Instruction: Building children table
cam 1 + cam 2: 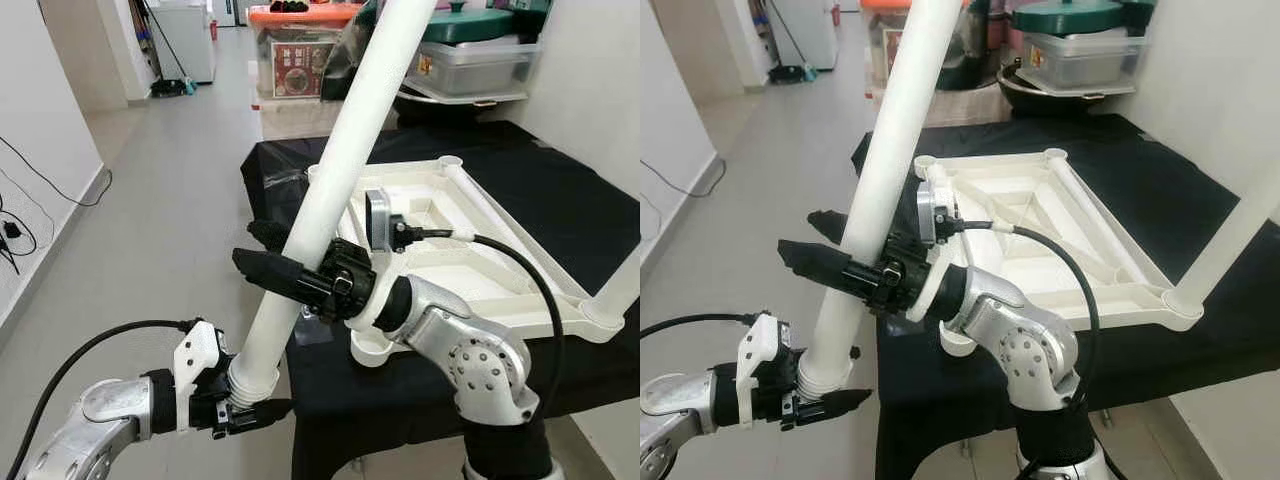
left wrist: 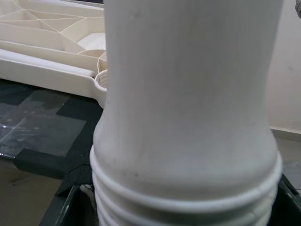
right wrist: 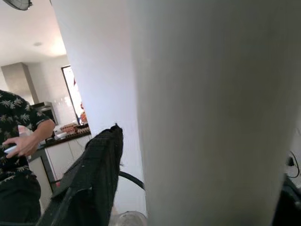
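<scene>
I hold a long white table leg (image 1: 340,170) slanting up from lower left to upper right. My left gripper (image 1: 250,405) is shut on its ribbed, threaded bottom end (image 2: 188,207). My right gripper (image 1: 272,255) straddles the leg at mid-length, open; its fingers (image 3: 91,181) show a gap to the tube. The cream tabletop (image 1: 480,270) lies upside down on a black-covered table (image 1: 560,190), to the right of the leg. Its near corner socket (image 1: 368,350) sits just under my right wrist. A second white leg (image 1: 622,285) stands in the right corner.
Storage boxes with an orange lid (image 1: 300,40) and a green lid (image 1: 470,25) stand behind the table. A wall runs along the right. Open floor lies to the left, with cables (image 1: 20,235) by the left wall. A person (image 3: 19,127) in a patterned shirt stands further off.
</scene>
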You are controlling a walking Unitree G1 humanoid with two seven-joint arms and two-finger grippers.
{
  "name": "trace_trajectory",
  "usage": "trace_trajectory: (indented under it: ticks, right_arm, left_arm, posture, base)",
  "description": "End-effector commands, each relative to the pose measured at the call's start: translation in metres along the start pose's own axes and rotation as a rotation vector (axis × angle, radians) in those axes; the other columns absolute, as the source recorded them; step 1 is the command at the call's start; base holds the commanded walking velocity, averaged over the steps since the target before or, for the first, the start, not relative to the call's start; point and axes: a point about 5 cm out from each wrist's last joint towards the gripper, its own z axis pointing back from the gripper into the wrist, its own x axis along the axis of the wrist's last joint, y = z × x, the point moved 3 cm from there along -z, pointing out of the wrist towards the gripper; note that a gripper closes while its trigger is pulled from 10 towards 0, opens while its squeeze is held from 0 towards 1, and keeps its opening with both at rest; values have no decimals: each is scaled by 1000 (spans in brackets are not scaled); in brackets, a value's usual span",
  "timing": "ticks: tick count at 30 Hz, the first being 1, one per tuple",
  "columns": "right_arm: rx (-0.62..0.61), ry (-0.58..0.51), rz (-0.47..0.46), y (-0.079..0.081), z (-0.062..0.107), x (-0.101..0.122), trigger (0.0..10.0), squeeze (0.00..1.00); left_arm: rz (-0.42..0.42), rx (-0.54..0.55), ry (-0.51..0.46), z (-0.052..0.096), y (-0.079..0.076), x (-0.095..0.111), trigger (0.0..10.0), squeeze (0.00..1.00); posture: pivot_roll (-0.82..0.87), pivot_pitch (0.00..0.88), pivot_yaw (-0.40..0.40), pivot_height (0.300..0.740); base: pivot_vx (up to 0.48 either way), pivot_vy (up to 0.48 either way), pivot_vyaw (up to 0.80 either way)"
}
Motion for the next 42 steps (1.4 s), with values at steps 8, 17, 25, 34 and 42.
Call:
trace_trajectory:
  ticks: [8,17,25,34,42]
  right_arm:
    - [18,53,-1,0,2,-18,0,0]
    - [3,41,4,-2,4,-20,0,0]
    - [-33,12,22,-7,7,-15,0,0]
    - [-157,-12,94,-27,26,1,0,0]
    - [-328,-35,193,-51,61,29,0,0]
  left_arm:
    - [-18,-68,21,-5,-9,5,10000,0]
    - [-23,-70,18,0,-7,4,10000,341]
    - [1,-16,-22,5,2,13,10000,1000]
    - [19,-18,-20,16,-6,17,10000,1000]
    - [43,100,-46,25,2,14,10000,0]
  posture:
    - [10,0,-31,740]
    - [11,0,-29,740]
    - [11,0,-28,740]
    - [6,0,-28,740]
    - [3,0,-27,740]
  base:
    - [0,0,0]
    - [0,0,0]
    - [0,0,0]
    - [0,0,0]
    - [0,0,0]
